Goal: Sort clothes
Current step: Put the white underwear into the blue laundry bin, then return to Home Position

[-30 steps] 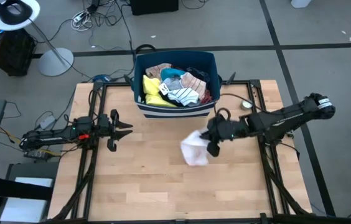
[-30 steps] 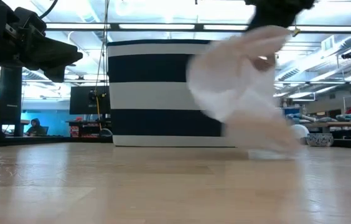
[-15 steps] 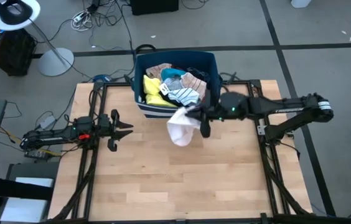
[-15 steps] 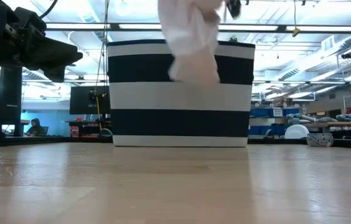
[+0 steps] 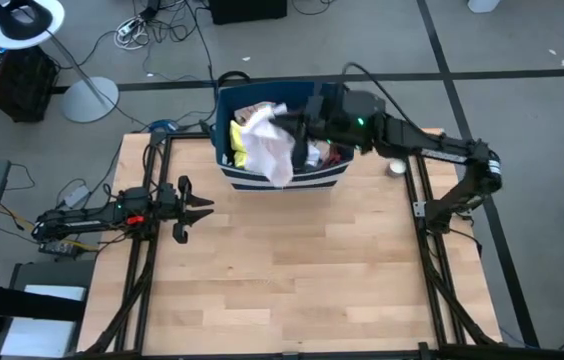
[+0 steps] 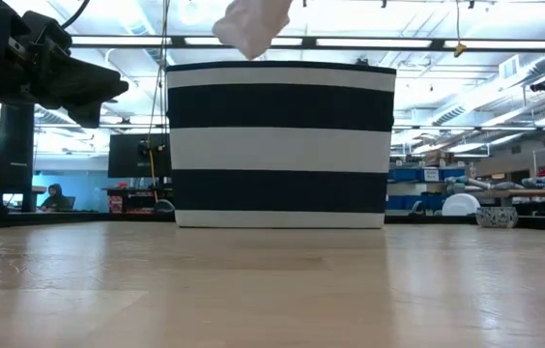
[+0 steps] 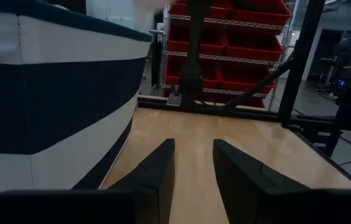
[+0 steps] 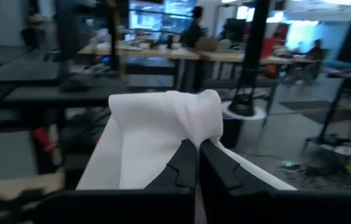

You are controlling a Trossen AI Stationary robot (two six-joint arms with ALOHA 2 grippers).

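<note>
At frame left, the left gripper [image 5: 205, 207] waits with fingers apart and empty beside bare table [image 5: 292, 270]. The right gripper [image 5: 292, 128], pinched on the white garment [image 5: 267, 150], has moved it from mid-table to above the bin [image 5: 282, 178], upper centre.

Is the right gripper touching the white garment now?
Touching. In the right wrist view, the right gripper has its fingers shut on a fold of the white garment, which hangs from them.

One bin [image 5: 282, 176], two tools
</note>
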